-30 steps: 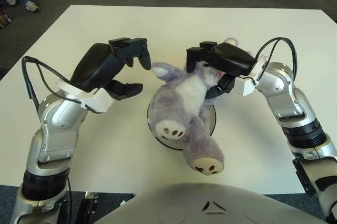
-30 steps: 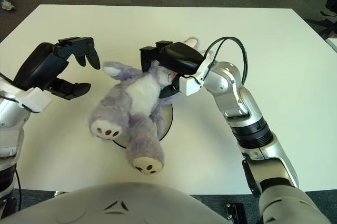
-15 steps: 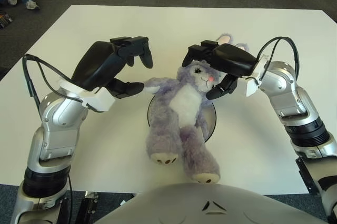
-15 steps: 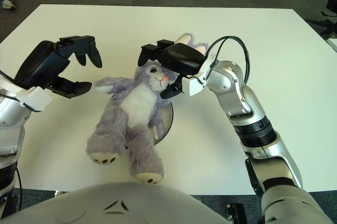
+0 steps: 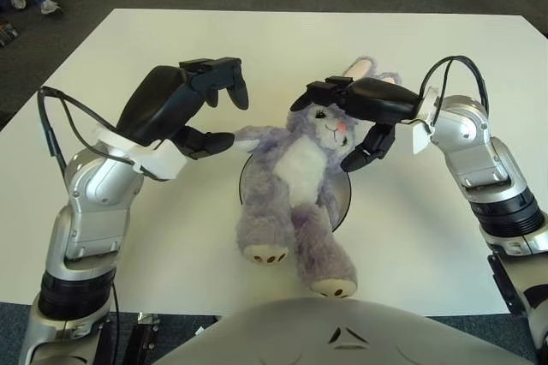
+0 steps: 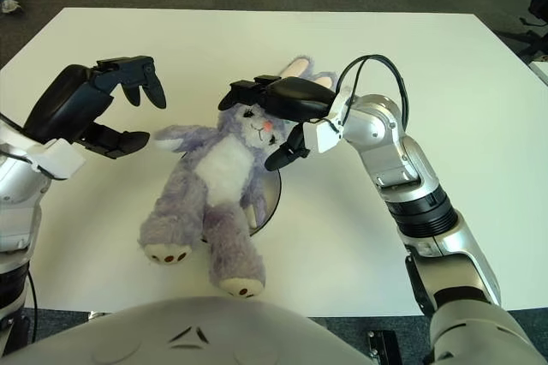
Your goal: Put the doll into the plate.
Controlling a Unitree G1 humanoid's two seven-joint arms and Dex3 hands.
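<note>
Doll (image 5: 295, 189) lies face up on the white table (image 5: 111, 56), torso over the plate (image 5: 341, 198), legs hanging past the near rim. Long axis runs head-far to feet-near. It looks soft, light and floppy, so you'd grip the torso. Left hand (image 5: 193, 108) and right hand (image 5: 360, 116) are both spread, holding nothing.
</note>
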